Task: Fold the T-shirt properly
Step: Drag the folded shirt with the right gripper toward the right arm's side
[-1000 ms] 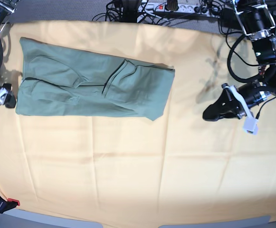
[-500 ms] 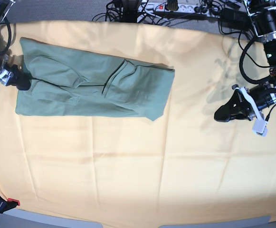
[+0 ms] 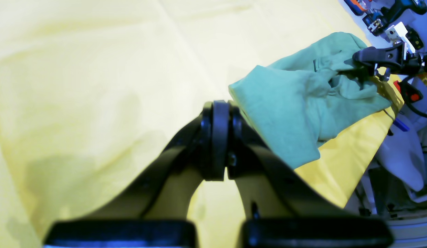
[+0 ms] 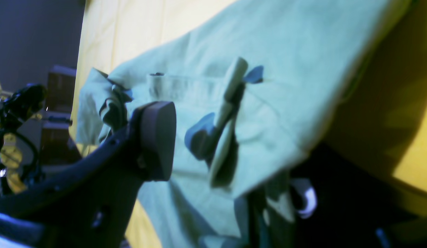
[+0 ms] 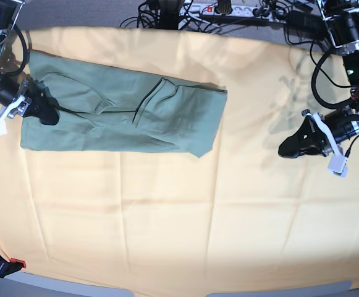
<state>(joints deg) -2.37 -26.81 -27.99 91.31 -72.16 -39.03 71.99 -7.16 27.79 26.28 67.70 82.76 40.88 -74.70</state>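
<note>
With right pincer (image 5: 45, 115) spread over T-shirt (image 5: 123, 111) near table's (image 5: 179, 235) far left corner and left pincer (image 5: 288, 147) pressed together, best to pinch both layers squarely before lifting.

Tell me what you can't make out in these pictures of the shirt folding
- Base view: the right gripper hides the bit of the T-shirt beneath it.
- Right wrist view: blurred; its far finger is hidden under the T-shirt's edge.
- Left wrist view: the left gripper blocks the yellow cloth beyond it, and the frame edge cuts off its base.
</note>
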